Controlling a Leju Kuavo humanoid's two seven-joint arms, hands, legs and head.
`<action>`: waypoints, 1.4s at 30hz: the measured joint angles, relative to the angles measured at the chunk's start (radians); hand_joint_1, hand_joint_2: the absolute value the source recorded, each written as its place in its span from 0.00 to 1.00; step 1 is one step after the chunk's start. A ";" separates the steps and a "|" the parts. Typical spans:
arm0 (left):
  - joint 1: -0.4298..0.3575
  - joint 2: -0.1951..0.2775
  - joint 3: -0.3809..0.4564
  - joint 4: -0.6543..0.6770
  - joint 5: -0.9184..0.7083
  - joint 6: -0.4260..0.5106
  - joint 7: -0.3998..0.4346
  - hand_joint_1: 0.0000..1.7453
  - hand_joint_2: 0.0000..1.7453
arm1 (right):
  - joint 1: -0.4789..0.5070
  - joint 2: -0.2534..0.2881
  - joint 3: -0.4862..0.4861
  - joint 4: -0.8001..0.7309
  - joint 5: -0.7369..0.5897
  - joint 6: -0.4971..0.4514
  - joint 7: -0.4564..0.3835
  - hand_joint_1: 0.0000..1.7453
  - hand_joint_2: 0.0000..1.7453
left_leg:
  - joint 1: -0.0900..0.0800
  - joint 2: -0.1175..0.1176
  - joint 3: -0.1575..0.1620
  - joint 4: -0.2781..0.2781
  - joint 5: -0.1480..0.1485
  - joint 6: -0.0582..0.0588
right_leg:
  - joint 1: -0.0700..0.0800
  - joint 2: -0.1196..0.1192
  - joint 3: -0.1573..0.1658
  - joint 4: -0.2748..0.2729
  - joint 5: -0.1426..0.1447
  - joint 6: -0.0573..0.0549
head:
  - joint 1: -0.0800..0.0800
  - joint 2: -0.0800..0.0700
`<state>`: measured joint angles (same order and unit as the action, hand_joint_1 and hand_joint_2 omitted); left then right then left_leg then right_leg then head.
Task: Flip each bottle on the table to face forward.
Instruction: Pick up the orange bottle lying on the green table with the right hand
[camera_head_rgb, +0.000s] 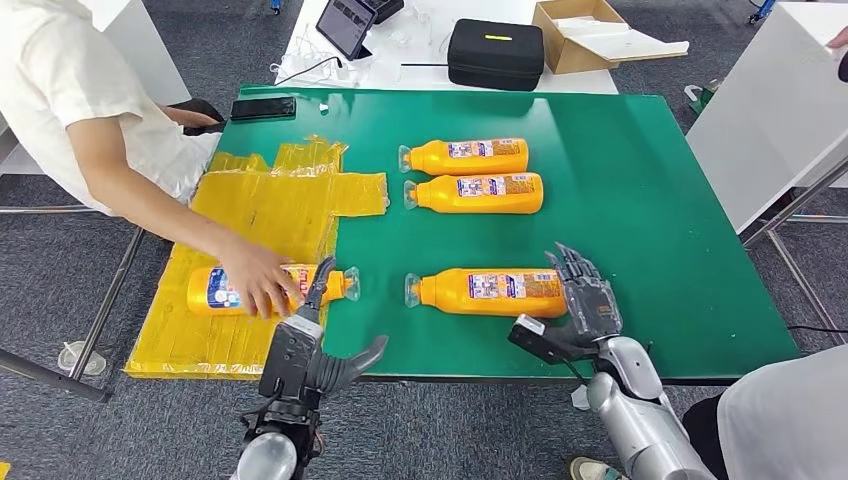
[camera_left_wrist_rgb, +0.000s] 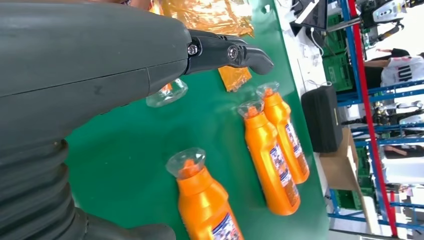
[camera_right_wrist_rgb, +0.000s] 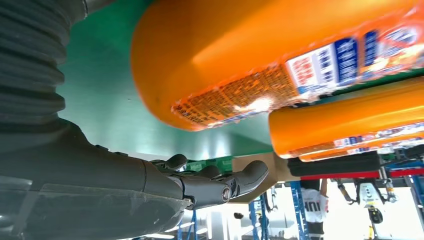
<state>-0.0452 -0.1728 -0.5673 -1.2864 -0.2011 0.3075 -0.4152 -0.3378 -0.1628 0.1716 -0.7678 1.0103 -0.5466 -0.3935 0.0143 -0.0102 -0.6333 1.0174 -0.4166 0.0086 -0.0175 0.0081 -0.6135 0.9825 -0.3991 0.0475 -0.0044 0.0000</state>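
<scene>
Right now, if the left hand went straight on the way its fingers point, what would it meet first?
That is unclear: seen from the head camera, the left hand's fingers overlap the capped end of the bottle lying on the yellow sheet, with a person's hand resting on that bottle, but how high the fingers are above it can't be told, so neither can whether they would meet it.

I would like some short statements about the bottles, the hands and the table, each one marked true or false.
1. Four orange bottles lie on their sides. True: two at the far side, one near the right hand, one on the yellow sheet.
2. The table is blue. False: the table is green.
3. A person's hand rests on the bottle on the yellow sheet. True.
4. The left hand holds a bottle. False: it is open and holds nothing.
5. The right hand is at the base end of the nearest bottle. True.
6. The black case stands on the green table. False: the black case is on a white surface beyond it.
</scene>
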 joint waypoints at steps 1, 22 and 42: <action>-0.001 0.000 0.000 0.004 -0.001 0.000 0.000 0.00 1.00 | -0.003 0.002 0.003 0.003 0.000 0.001 0.000 0.00 1.00 | 0.000 0.000 0.000 0.000 0.000 0.000 | 0.000 0.000 0.000 0.000 0.000 0.000 | 0.000 0.000; -0.021 -0.011 0.000 0.045 -0.007 -0.007 -0.007 0.00 1.00 | -0.044 0.035 0.035 0.074 -0.055 0.073 -0.034 0.00 1.00 | 0.000 0.000 0.000 0.000 0.000 0.000 | 0.000 0.000 0.000 0.000 0.000 0.000 | 0.000 0.000; -0.045 -0.017 -0.001 0.077 -0.004 -0.033 0.002 0.00 1.00 | -0.166 0.047 0.035 0.240 -0.064 0.268 0.117 0.00 1.00 | 0.000 0.004 0.009 0.000 -0.001 0.000 | 0.000 0.001 0.005 -0.001 0.001 0.000 | 0.000 0.000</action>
<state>-0.0900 -0.1895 -0.5684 -1.2095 -0.2052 0.2744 -0.4137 -0.5034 -0.1161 0.2070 -0.5278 0.9463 -0.2784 -0.2764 0.0143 -0.0065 -0.6242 1.0174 -0.4173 0.0086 -0.0174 0.0094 -0.6083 0.9818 -0.3985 0.0470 -0.0042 0.0000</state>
